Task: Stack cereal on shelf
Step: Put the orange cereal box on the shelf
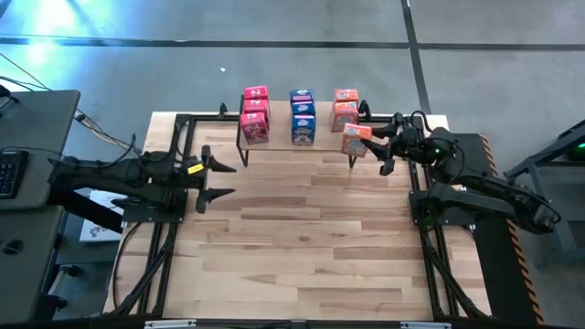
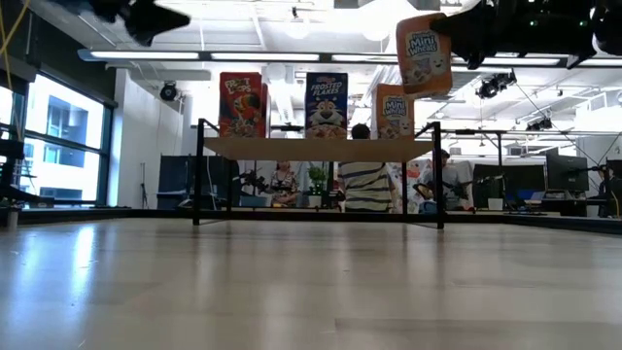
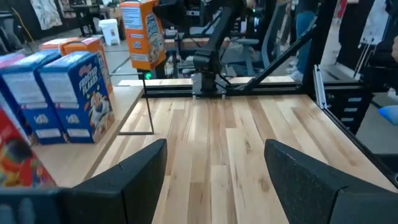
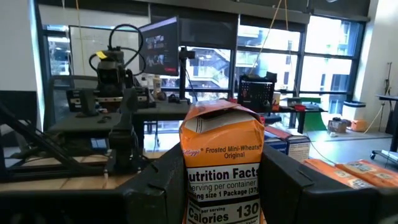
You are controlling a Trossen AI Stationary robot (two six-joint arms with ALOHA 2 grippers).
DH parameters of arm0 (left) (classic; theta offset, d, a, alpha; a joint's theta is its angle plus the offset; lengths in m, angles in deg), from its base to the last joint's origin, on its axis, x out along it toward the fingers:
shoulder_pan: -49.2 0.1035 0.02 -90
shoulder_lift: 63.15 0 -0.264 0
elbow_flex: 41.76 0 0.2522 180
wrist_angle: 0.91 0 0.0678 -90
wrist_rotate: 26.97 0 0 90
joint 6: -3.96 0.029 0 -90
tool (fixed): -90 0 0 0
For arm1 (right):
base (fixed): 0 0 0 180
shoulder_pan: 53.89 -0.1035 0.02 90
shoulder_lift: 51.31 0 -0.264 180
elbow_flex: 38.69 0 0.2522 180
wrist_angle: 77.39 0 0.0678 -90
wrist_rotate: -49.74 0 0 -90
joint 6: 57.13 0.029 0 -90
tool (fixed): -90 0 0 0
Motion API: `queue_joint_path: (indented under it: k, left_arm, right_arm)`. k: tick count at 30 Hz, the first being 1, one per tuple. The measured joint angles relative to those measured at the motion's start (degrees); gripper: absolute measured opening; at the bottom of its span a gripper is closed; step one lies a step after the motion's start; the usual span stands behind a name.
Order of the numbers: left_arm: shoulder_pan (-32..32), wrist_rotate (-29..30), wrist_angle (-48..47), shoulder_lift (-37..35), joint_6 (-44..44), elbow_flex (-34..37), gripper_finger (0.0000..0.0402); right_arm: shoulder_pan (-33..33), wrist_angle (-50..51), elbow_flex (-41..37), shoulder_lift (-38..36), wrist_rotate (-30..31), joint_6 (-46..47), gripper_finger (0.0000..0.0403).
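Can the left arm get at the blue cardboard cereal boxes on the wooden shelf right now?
Probably yes. The left gripper is open and empty, with bare table between it and the blue cereal boxes on the shelf; the right gripper holds an orange box off to the side.

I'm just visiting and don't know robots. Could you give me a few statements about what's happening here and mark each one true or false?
1. The right gripper holds an orange cereal box in the air. True.
2. The left gripper is carrying a blue box. False: it is open and empty, above the table's left side.
3. Pink-red boxes, blue boxes and orange boxes stand on the shelf. True.
4. The held box already rests on the shelf. False: in the low view it hangs above the shelf's right end.
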Motion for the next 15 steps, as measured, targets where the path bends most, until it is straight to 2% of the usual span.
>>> queue_joint_path:
  k: [5,15]
  left_arm:
    - [0.0,0.0,1.2,-8.3,-0.7,5.9,0.0262]
    - [0.0,0.0,9.8,-22.4,0.7,17.8,0.0262]
  right_arm:
    - [0.0,0.0,0.0,0.0,-0.5,0.1,0.0149]
    - [0.0,-2.2,0.0,0.1,-2.0,0.9,0.0149]
